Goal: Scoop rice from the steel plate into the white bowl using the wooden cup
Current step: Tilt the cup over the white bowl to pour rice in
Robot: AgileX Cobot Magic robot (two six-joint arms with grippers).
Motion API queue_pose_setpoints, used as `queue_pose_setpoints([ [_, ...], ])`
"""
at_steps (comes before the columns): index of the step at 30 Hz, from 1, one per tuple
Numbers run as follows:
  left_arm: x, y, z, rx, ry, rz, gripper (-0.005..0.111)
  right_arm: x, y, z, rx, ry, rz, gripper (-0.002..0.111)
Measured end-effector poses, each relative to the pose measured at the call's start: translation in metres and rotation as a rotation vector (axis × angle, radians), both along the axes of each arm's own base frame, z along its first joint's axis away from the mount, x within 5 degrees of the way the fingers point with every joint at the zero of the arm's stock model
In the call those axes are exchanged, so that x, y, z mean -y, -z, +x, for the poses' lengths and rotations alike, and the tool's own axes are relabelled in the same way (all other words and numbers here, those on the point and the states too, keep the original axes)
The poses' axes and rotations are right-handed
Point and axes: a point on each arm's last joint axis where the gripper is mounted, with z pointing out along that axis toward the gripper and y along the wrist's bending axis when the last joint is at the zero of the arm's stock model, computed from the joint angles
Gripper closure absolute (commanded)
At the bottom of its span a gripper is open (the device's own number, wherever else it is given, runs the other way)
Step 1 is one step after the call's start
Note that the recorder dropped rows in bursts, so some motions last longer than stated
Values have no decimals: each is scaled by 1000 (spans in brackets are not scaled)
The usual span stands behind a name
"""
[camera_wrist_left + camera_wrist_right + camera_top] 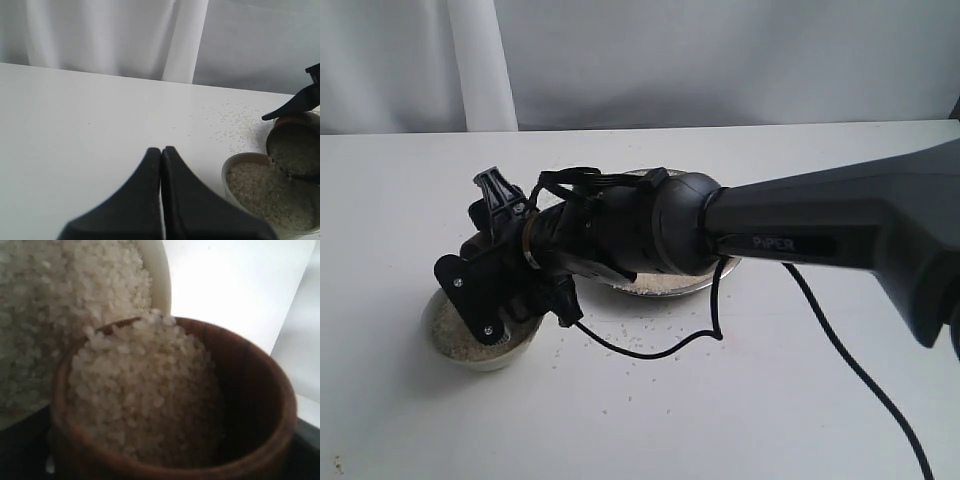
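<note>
The right end effector (pixel 490 250) has its jaws spread wide around the wooden cup (pixel 250 390) and grips it by the sides, having reached across the middle to the left part of the table (pixel 410 180). The cup is tipped over, its mouth leaning toward the white bowl (pixel 505 358). Rice (pixel 145 390) lies banked against the cup's lower lip, and in the right wrist view it appears to run on into the heap already in the bowl. The cup's rim sits just above or at the bowl's edge; whether they touch is not clear.

The bowl looks well filled. Behind the arm lies the steel plate (pixel 708 284), mostly hidden, with a strip of rice showing near its front rim. Loose grains (pixel 620 335) are scattered on the table between plate and bowl, under a black cable (pixel 660 350).

The left end effector (pixel 161 154) hangs apart over bare table, fingers pressed together and holding nothing.

The step in hand seems to be the pour. Next, the cup likely needs more tilt to empty fully, with its lip kept inside the bowl's rim so no more grains spill. Then it should be levelled and carried back to the plate for another scoop.
</note>
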Motion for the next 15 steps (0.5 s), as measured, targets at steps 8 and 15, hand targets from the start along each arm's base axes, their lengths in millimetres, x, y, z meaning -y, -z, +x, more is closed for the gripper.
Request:
queue_pose_setpoints([
  [8,0,0,0,0,0,0,107,2,-2,0,106,39,-95,108],
  [15,0,0,0,0,0,0,107,-1,-3,-4,157,38,-132,108],
])
